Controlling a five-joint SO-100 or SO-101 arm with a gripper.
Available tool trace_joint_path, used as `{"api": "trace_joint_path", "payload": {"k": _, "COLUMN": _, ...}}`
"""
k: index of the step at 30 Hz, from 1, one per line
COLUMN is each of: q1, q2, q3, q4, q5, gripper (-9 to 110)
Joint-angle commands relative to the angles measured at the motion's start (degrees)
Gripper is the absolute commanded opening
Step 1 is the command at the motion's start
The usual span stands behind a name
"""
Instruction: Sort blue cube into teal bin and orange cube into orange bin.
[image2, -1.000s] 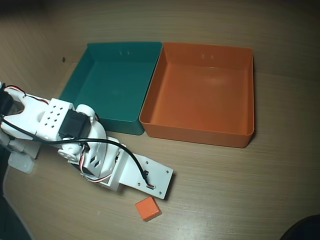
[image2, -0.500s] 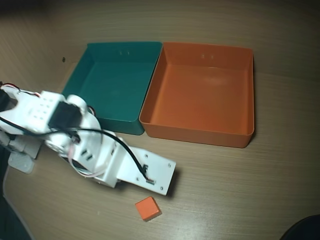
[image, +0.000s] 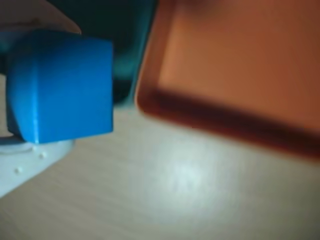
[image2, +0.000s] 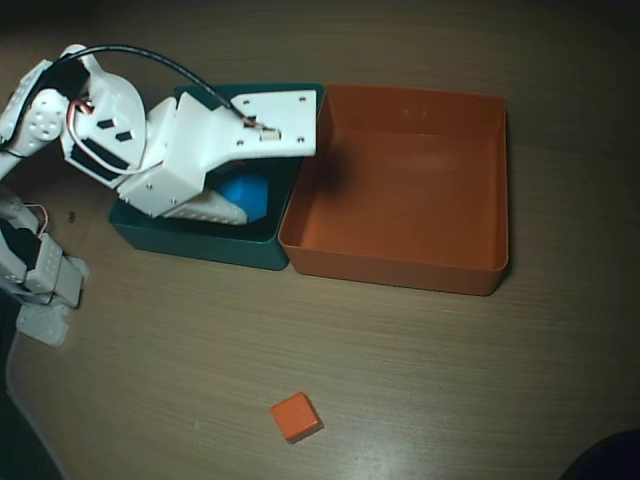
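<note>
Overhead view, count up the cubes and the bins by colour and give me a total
Blue cube: 1, in the gripper above the teal bin
Orange cube: 1, on the table
Teal bin: 1
Orange bin: 1
Total: 4

A: What occupies the teal bin (image2: 205, 246)?
B: In the overhead view the arm and its gripper (image2: 238, 200), closed on the blue cube (image2: 247, 192), hang above it and hide most of its floor.

A: Which barriers stand nearby?
B: The orange bin (image2: 400, 265) touches the teal bin; their adjoining walls form a ridge just right of the gripper. In the wrist view the cube (image: 62, 87) fills the upper left.

A: Where is room free?
B: The orange bin's floor is bare. The table (image2: 450, 380) in front is open except for the orange cube (image2: 296, 416), well apart from both bins.
</note>
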Motion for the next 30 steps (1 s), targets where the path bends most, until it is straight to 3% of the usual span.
{"api": "trace_joint_path", "payload": {"k": 1, "q1": -6.3, "q2": 5.2, "q3": -4.6, "q4": 0.1, "q5": -0.1, "gripper": -6}}
{"api": "trace_joint_path", "payload": {"k": 13, "q1": -21.4, "q2": -0.4, "q3": -0.3, "q4": -0.2, "q5": 0.4, "gripper": -6}}
{"api": "trace_joint_path", "payload": {"k": 30, "q1": -21.8, "q2": -8.9, "q3": 1.9, "q4": -0.6, "q5": 0.4, "gripper": -4}}
